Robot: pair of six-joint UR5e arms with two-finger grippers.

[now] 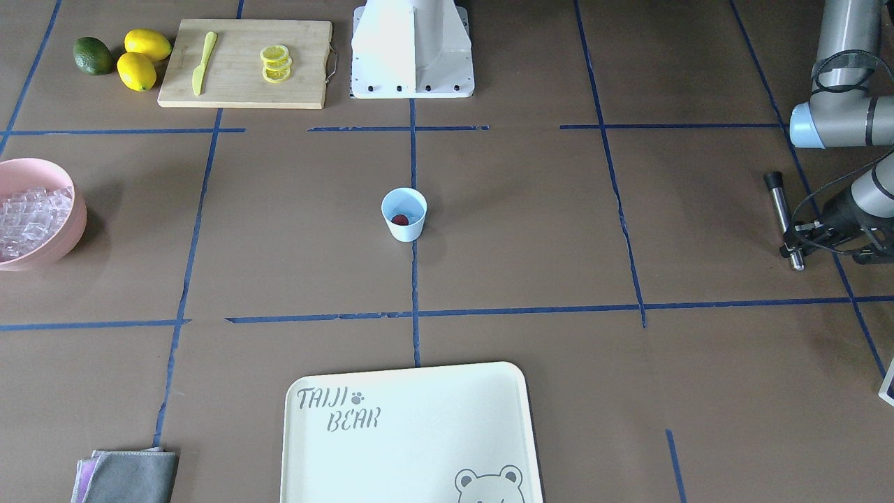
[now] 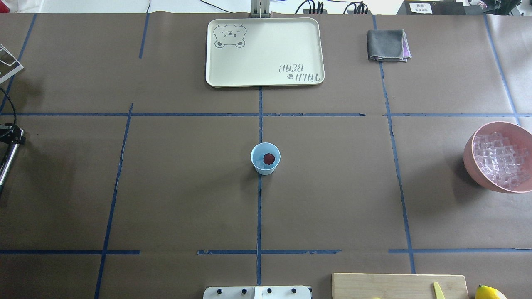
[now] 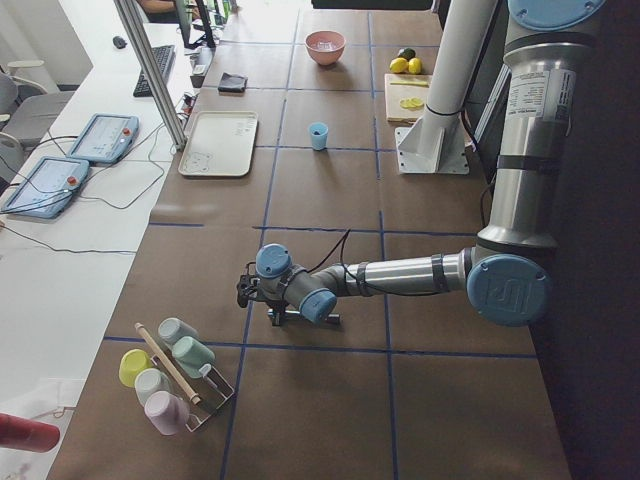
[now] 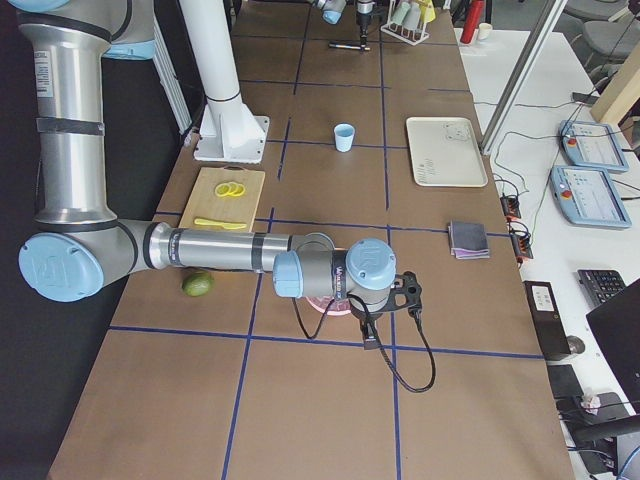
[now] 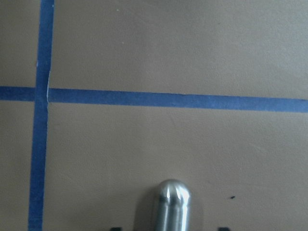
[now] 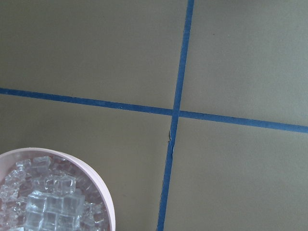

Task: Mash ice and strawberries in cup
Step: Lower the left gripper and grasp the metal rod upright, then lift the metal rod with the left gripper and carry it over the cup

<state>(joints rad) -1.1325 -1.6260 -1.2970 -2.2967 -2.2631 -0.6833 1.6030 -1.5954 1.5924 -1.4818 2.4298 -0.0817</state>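
While I watch the front-facing feed, the cup (image 1: pixel 406 231) stands upright at the middle of the counter (image 1: pixel 531 230), right on a blue tape line. It is light blue inside and whitish outside, tapered, with no handle. One small dark-red strawberry (image 1: pixel 399 219) lies at its bottom. The ice (image 1: pixel 31 216), a heap of clear glassy cubes, fills the pink bowl (image 1: pixel 64 244) at this view's left edge, well apart from the cup. At the right edge, the left fingers (image 1: pixel 807 227) sit at a metal rod (image 1: pixel 781 209) with a black cap.

From overhead, the berry looks round and bumpy. A pale patch beside it in the cup may be ice, but I cannot tell. A cream tray (image 2: pixel 266 52) lies beyond the cup.

On the exterior left feed, the left arm reaches low over the counter, near a rack of pastel cups (image 3: pixel 170 375).

On the exterior right feed, the right fingers (image 4: pixel 365 317) hang above the pink bowl. They are wide apart.

The left wrist camera shows the rod's rounded steel end at the bottom edge, with a fingertip just visible on each side, apart and clear of it.

The right wrist camera shows the bowl's rim and the ice cubes in the lower left corner.
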